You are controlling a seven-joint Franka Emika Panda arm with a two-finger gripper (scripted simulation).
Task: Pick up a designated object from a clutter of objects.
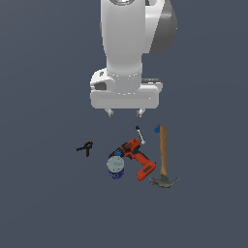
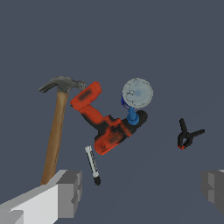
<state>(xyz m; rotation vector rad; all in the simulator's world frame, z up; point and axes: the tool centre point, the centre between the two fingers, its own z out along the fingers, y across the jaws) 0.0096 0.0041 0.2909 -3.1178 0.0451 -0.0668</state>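
Note:
The designated object, a thin whitish rod (image 1: 140,135) (image 2: 92,165) with a dark end, lies on the floor between the drill and the hammer handle. Beside it is the clutter of objects: a red-and-black power drill (image 1: 136,158) (image 2: 106,121), a wooden-handled claw hammer (image 1: 164,157) (image 2: 56,125), a blue-and-white round can (image 1: 115,166) (image 2: 137,94), a small black clamp (image 1: 86,147) (image 2: 187,136) and a tiny blue piece (image 1: 157,128). My gripper (image 1: 125,113) (image 2: 142,190) hangs open above the floor, just beyond the rod, touching nothing.
Everything lies on a plain dark grey floor (image 1: 43,203). The clamp sits apart from the rest, toward the exterior view's left. The hammer's head points to the near side in the exterior view.

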